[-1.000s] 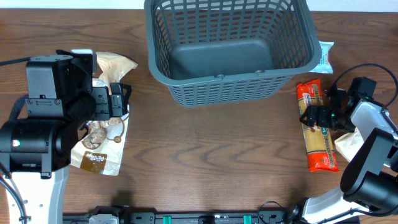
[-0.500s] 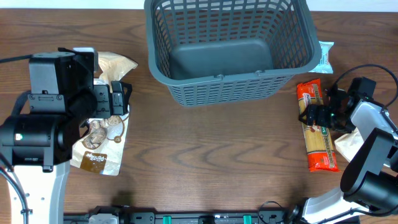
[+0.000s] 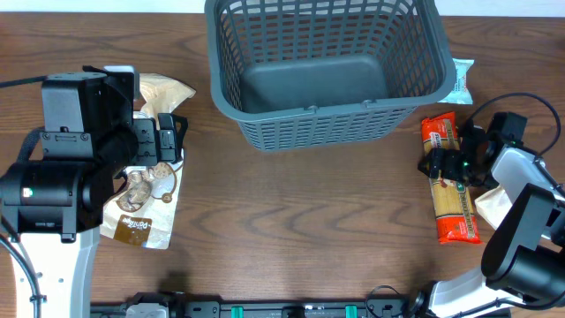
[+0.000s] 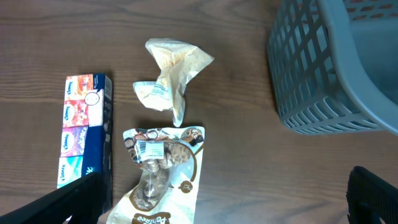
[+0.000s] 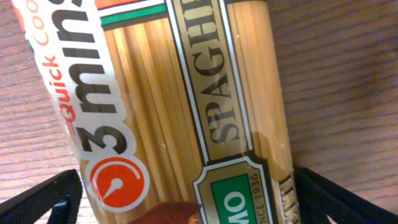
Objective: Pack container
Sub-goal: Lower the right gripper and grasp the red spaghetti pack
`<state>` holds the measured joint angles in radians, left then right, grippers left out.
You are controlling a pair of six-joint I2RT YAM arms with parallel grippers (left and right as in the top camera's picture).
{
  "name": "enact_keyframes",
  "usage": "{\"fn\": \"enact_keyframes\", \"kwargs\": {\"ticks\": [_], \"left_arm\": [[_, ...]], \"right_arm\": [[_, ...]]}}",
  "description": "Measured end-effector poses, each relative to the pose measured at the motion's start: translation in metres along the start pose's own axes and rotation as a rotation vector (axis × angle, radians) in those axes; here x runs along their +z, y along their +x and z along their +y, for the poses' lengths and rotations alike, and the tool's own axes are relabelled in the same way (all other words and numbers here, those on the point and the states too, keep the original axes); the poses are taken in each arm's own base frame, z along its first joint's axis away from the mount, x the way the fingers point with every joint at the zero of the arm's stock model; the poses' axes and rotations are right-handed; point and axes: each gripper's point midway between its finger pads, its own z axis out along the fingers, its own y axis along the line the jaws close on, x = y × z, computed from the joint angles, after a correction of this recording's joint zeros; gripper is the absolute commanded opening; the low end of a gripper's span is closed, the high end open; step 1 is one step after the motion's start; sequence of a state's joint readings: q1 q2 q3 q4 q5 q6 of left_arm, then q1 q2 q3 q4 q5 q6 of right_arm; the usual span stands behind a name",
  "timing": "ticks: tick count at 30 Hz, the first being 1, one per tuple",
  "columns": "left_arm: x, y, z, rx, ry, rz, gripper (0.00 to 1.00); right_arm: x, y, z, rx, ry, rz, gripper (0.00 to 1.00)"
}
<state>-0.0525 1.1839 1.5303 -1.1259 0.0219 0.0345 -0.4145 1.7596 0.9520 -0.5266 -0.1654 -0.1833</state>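
The right fingers (image 5: 43, 196) are standing wide apart, one on each side of a spaghetti packet (image 5: 186, 112) that is lying flat on the tabletop (image 5: 348, 74). They are gripping nothing. The left fingers (image 4: 65, 200) are likewise standing spread, hanging above a brown snack pouch (image 4: 165, 174) without holding it.

The dark grey lattice container (image 3: 318, 128) is sitting upright at the far middle of the tabletop, farther from the robot than either pair of fingers. It is lying well apart from the right fingers, off to their left. It is farther from the left fingers, off to their right, and its slotted corner is showing at the upper right of the left wrist view.

The spaghetti packet is lying near the container's right front corner. A crumpled pale bag (image 4: 171, 78) is lying just beyond the pouch, and a multicoloured box (image 4: 84, 134) is lying alongside it. A small white packet (image 3: 461, 79) is resting by the container's right wall.
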Motion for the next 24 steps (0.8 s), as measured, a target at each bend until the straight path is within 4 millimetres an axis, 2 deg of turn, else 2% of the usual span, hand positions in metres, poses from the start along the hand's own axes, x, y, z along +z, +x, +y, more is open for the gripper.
{"fn": "enact_keyframes", "kwargs": {"ticks": [1,6,9,11,12,15,24], "left_arm": [[0.0,0.0,0.0,0.0,0.0,0.0,0.99],[0.0,0.0,0.0,0.0,0.0,0.0,0.99],[0.0,0.0,0.0,0.0,0.0,0.0,0.99],[0.0,0.0,0.0,0.0,0.0,0.0,0.99],[0.0,0.0,0.0,0.0,0.0,0.0,0.99],[0.0,0.0,0.0,0.0,0.0,0.0,0.98],[0.0,0.0,0.0,0.0,0.0,0.0,0.99]], "right_arm": [[0.001,0.0,-0.001,-0.001,0.006,-0.007,0.84],[0.003,0.0,-0.008,-0.01,0.052,-0.038,0.5],[0.003,0.0,-0.009,-0.009,0.06,-0.048,0.27],[0.002,-0.001,-0.009,-0.01,0.06,-0.053,0.07],[0.0,-0.003,-0.009,-0.006,0.058,-0.062,0.01],[-0.007,-0.007,-0.009,-0.005,0.063,-0.082,0.01],[-0.007,-0.005,-0.008,0.034,0.058,-0.068,0.01]]}}
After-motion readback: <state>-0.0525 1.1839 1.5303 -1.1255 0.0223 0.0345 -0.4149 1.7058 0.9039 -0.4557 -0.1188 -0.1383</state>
